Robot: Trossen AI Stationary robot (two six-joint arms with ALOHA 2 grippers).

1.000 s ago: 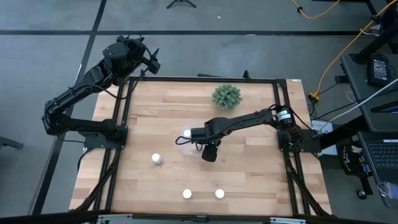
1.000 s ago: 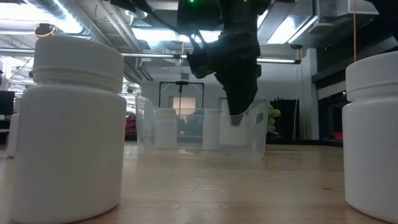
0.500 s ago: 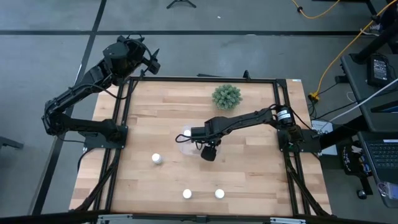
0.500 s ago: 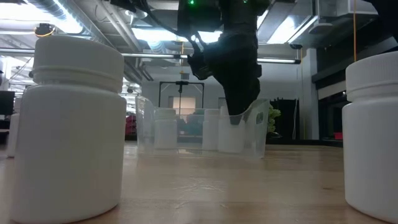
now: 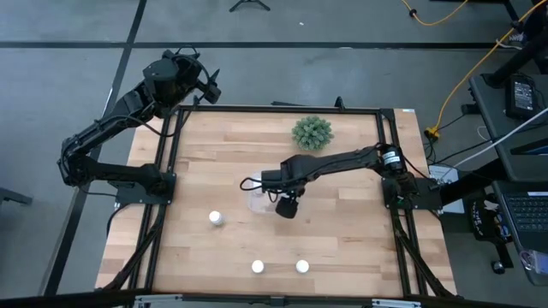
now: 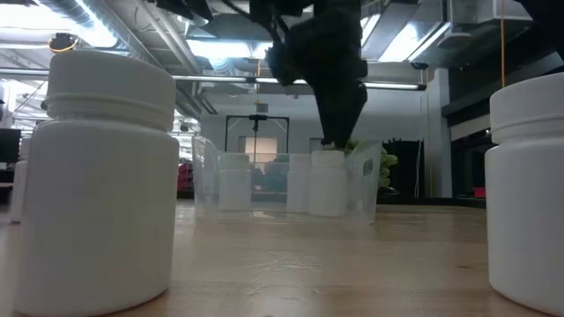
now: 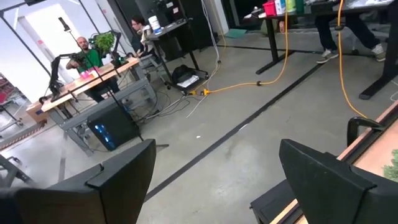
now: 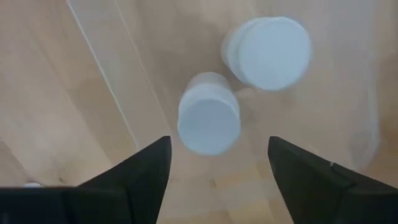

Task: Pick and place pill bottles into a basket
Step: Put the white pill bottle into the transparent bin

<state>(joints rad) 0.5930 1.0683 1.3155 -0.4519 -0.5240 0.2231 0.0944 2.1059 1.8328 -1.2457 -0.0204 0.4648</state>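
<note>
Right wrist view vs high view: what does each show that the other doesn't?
Only the right wrist view: two pill bottles standing upright inside the basket, seen cap-on between its open fingers.

Only the high view: the left gripper, open, parked past the table's far left corner, three loose bottles on the wood, and the green plant.

Both: the right gripper above the basket, jaws open, holding nothing.

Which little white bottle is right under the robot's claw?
The bottle standing inside the clear tray, just below the right tool; three others stand out on the table.
</note>
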